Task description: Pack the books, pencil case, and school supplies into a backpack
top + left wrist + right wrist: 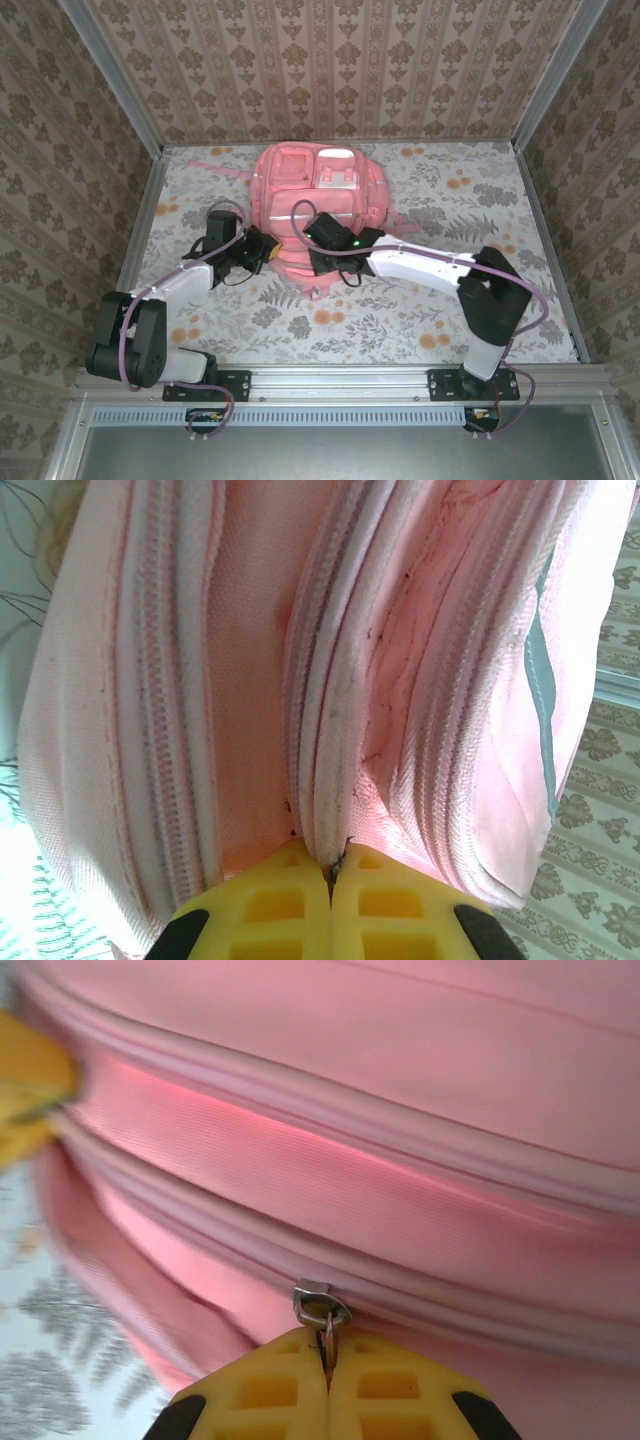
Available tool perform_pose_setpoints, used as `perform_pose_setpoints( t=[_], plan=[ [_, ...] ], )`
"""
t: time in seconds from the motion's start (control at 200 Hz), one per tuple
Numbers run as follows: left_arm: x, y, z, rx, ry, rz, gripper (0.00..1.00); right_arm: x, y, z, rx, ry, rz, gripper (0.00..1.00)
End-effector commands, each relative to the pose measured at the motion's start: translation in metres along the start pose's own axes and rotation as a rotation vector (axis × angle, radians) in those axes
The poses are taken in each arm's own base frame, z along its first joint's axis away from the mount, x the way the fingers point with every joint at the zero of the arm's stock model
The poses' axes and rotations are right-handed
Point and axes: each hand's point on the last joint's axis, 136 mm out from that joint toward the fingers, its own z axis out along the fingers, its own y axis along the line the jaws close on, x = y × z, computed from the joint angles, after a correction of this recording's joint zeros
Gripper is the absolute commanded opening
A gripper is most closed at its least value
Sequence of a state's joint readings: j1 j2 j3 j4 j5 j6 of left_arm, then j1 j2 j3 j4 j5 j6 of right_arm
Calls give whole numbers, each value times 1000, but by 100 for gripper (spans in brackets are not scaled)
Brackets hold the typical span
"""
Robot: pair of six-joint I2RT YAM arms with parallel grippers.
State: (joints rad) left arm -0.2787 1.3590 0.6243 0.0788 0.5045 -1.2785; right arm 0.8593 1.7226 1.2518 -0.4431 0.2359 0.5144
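The pink backpack (318, 190) lies at the back middle of the table, its near end towards the arms. My left gripper (272, 255) is at its near left corner. The yellow fingers are shut on a fold of the zipper edge (325, 810), and the pink fabric (250, 660) bulges up in front of them. My right gripper (318, 262) is at the near edge, shut on the metal zipper pull (322, 1310) of a zip running across the backpack (400, 1200). A yellow finger of the left gripper (30, 1080) shows at the upper left of the right wrist view.
The table (470, 200) wears a floral cloth, with open room to the right and left of the backpack. Pink straps (215, 165) trail out at the back left. Patterned walls close three sides, and a metal rail (340, 380) runs along the near edge.
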Motion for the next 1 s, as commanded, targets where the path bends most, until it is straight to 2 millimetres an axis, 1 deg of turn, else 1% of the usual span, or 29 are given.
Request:
perform_pose_setpoints(
  t=[0.0,0.045,0.095,0.135,0.175,0.235,0.26,0.31,0.315,0.37,0.4,0.45,0.49,0.51,0.545,0.64,0.69,0.83,0.92,0.995],
  plan=[
    [-16,4,-12,-32,-70,44,0,13,-82,-23,293,0,40,0],
    [-18,4,-13,-32,-72,43,0,16,-98,-24,325,9,71,0],
    [-19,5,-14,-31,-74,42,0,17,-111,-25,341,8,103,0],
    [-21,5,-15,-31,-76,44,0,15,-115,-27,334,3,116,0],
    [-23,3,-17,-28,-79,51,0,11,-110,-28,304,-8,114,0],
    [-29,1,-20,-30,-89,66,0,5,-91,-28,204,-13,84,0],
    [-33,0,-22,-31,-96,77,0,-1,-77,-27,136,-32,72,0],
    [-40,-2,-26,-42,-107,99,0,-6,-49,-27,5,-36,41,0],
    [-41,-2,-27,-43,-109,102,0,-7,-43,-27,-18,-39,36,0],
    [-49,-4,-33,-63,-123,131,0,-9,-14,-28,-134,-38,9,0],
    [-52,-4,-37,-76,-130,142,6,-11,-1,-28,-180,-35,-1,0],
    [-56,-4,-43,-94,-141,155,24,-14,17,-27,-233,-34,-4,0],
    [-57,-4,-48,-103,-143,159,33,-18,29,-24,-267,-35,-4,0],
    [-56,-4,-50,-107,-144,160,38,-21,34,-23,-280,-37,0,0],
    [-55,-3,-53,-113,-147,158,43,-25,43,-20,-300,-37,5,0],
    [-49,-1,-62,-112,-153,135,50,-37,65,-13,-345,-49,8,0],
    [-44,0,-63,-94,-141,112,50,-41,76,-9,-365,-48,-2,0],
    [-31,-6,-59,-10,-93,50,51,-48,97,0,-401,-41,-26,0],
    [-27,-12,-56,25,-64,37,51,-48,104,0,-425,-34,-37,0],
    [-25,-14,-52,36,-53,29,50,-46,106,-1,-437,-30,-40,0]
  ],
)
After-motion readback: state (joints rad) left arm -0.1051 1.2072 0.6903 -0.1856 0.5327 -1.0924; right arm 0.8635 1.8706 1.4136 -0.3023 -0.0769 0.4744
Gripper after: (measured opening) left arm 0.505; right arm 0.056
